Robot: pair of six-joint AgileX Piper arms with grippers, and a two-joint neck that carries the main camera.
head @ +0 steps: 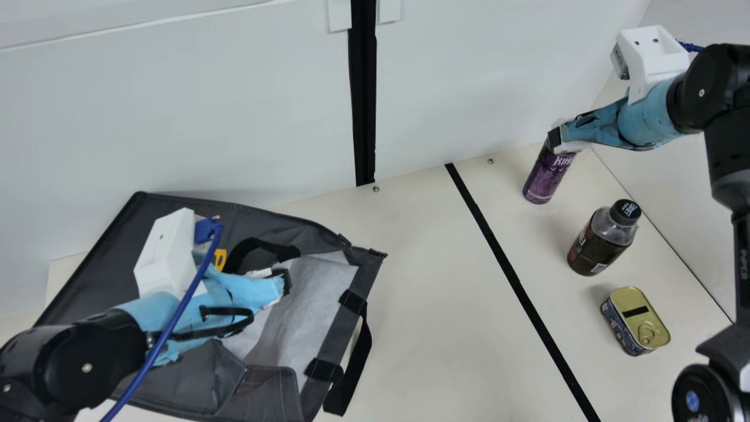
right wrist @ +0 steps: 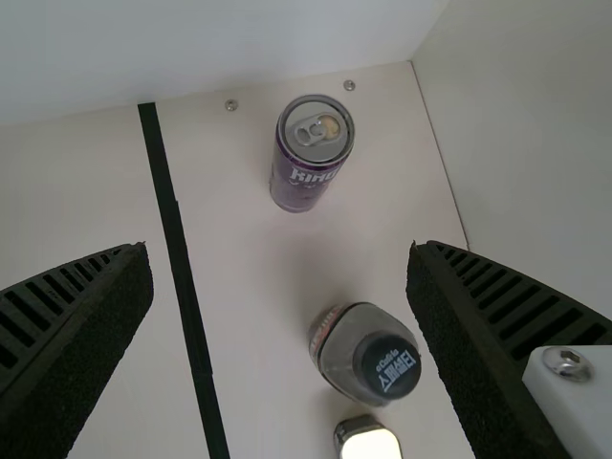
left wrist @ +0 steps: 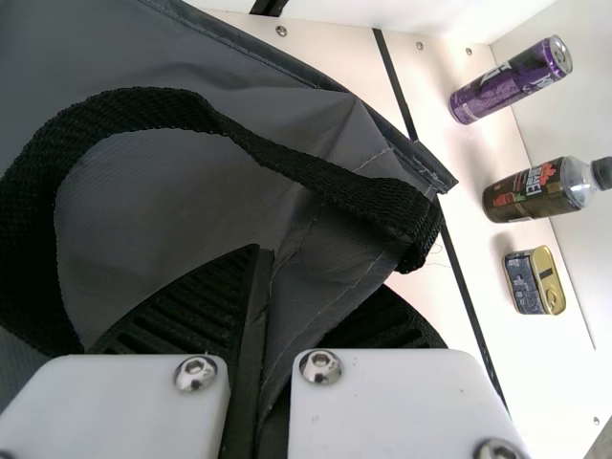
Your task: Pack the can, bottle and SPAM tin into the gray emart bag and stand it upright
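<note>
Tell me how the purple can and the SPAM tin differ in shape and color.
The can is tall and round, while the tin is low and boxy with rounded corners. The can's side is purple and its top silvery; the tin has a dark label and a gold lid. Both have pull tabs and sit outside the gray bag.

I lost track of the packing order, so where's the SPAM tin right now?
In the main view, the SPAM tin is on the table's right side, beyond the black line, nearest the dark bottle.
</note>
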